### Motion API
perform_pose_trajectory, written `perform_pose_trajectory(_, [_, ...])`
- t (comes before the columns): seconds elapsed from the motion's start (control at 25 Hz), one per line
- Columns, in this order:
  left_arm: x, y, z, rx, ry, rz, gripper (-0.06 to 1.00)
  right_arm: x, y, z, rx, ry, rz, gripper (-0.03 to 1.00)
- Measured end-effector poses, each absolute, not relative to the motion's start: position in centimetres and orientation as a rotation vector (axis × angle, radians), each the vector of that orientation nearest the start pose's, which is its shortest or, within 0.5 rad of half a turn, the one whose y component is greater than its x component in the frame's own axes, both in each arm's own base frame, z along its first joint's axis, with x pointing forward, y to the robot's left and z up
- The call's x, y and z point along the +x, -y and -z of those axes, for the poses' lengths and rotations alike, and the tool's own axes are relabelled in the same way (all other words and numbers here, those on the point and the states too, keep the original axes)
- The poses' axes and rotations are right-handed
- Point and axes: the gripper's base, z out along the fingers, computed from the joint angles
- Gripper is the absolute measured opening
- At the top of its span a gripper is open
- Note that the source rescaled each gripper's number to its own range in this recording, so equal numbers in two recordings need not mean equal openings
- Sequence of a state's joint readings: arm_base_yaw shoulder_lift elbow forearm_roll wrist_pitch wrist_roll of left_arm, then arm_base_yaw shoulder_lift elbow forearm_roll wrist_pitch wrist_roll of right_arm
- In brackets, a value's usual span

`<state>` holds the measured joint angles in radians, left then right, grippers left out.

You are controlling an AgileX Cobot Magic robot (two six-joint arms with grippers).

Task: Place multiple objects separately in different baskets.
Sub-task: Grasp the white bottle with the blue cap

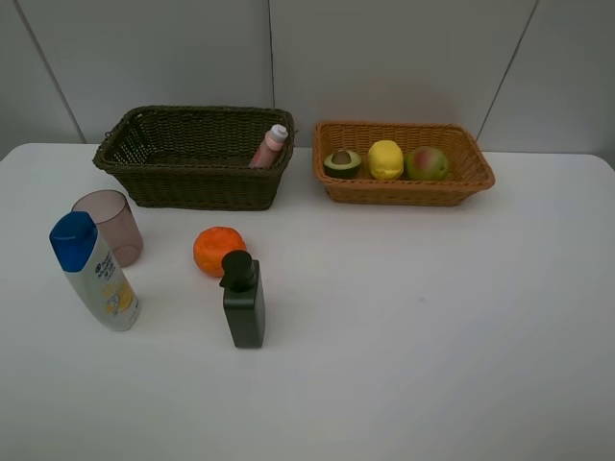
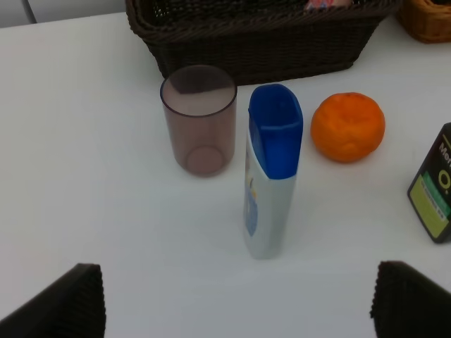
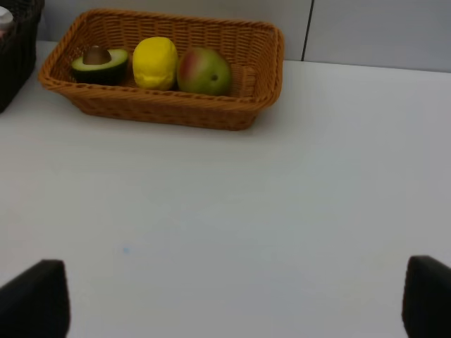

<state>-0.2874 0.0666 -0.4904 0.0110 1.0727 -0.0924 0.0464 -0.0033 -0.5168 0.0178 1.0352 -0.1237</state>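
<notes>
Left fingers: released and spread wide, grasping nothing, above the bench near the white blue-capped bottle.
Right fingers: released and spread wide, grasping nothing, above the bench in front of the tan basket.
Dark basket: stood at the back left; the pink bottle leaned inside its right end.
Tan basket: sat just right of the dark one and held the halved avocado, lemon and mango in a row.
Orange: lay on the bench in front of the dark basket, just behind the black pump bottle.
Black pump bottle: stood upright on the bench.
White blue-capped bottle: stood upright at the front left.
Mauve cup: stood mouth up, just behind that bottle.
</notes>
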Motion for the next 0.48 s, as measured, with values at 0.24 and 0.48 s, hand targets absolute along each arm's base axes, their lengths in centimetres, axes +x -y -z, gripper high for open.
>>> perform_pose_trajectory(0.24, [2.4, 0.6, -29.1, 0.248, -2.194, 0.182, 1.0, -0.6, -0.1, -28.4, -0.171, -1.991, 0.029, 1.0])
perform_pose_trajectory(0.48, [4.8, 1.3, -30.6, 0.28, -2.237, 0.162, 1.0, -0.6, -0.1, -28.4, -0.171, -1.991, 0.029, 1.0])
